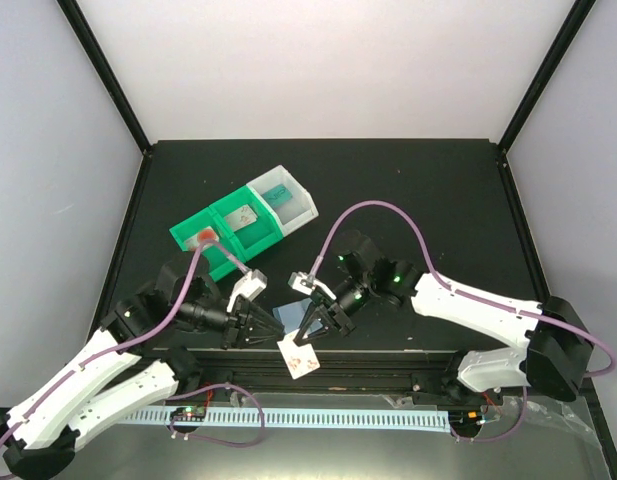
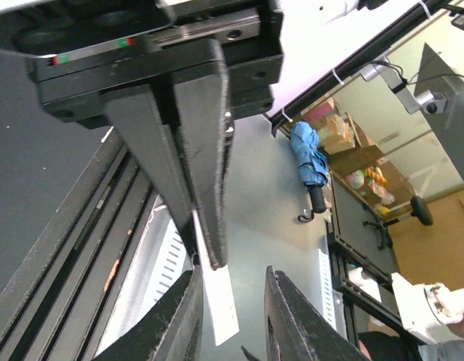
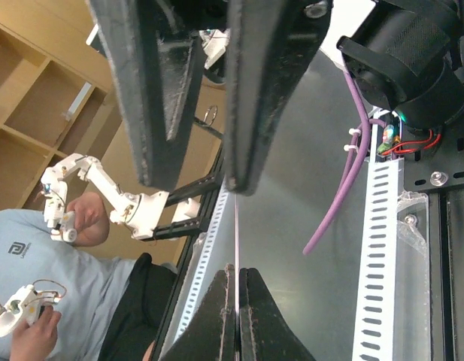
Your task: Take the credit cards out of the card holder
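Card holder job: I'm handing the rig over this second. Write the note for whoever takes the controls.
Right claw: shut on a white card with red marks, held near the table's front edge.
Left claw: part open, not gripping that card.
Card holder: on the table between the two claws; cannot tell whether any card remains inside.
Done: the held card is out; teal card lies in the white tray, a greyish card in the green tray.
Left: put the held card down, probably in a tray, then check the holder.
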Tool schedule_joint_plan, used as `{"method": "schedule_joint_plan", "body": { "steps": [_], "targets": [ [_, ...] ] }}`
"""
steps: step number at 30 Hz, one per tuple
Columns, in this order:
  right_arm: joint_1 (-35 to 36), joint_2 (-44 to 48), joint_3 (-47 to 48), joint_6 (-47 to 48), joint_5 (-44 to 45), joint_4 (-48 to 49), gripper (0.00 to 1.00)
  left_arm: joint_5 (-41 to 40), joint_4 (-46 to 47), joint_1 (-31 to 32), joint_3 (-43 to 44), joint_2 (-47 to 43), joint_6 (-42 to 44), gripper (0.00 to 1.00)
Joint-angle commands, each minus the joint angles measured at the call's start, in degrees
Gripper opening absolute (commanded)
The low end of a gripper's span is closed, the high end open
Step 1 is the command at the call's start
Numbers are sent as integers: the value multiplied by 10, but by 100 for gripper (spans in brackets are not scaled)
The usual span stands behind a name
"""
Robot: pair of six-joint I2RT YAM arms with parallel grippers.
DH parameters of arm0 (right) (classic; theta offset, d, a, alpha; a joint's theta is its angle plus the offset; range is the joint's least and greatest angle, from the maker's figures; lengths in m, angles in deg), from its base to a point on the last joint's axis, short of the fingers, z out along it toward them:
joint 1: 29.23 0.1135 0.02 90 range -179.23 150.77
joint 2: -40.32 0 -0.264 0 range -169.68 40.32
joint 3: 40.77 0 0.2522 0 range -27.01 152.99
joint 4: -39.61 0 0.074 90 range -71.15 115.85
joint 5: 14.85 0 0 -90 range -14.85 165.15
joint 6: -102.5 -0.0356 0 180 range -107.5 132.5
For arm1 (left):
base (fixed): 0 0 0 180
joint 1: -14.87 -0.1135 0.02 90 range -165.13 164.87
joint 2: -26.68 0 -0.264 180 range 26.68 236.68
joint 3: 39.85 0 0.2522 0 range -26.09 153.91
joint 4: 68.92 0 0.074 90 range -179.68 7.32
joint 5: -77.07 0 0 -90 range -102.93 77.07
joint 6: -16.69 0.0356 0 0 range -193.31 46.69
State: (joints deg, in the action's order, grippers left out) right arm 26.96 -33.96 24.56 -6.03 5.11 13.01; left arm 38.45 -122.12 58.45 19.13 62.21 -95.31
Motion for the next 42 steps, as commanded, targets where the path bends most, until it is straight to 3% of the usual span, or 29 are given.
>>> {"method": "schedule_joint_plan", "body": {
  "steps": [1, 7, 21, 29, 42],
  "targets": [
    [1, -16, 20, -6, -22, 13, 1, 39, -10, -1, 11, 5, 31, 23],
    [2, -23, 38, 5, -13, 0, 1, 45, -27, -1, 7, 26, 55, 13],
    [2, -21, 31, 55, 3, -54, 1, -51, -69, -2, 43, 42, 59, 29],
    [2, -13, 30, 46, 0, -45, 1, -35, -76, -3, 28, 57, 64, 28],
    [2, -18, 20, 9, 11, 2, 1, -14, -87, -3, 15, 50, 76, 2]
  ]
}}
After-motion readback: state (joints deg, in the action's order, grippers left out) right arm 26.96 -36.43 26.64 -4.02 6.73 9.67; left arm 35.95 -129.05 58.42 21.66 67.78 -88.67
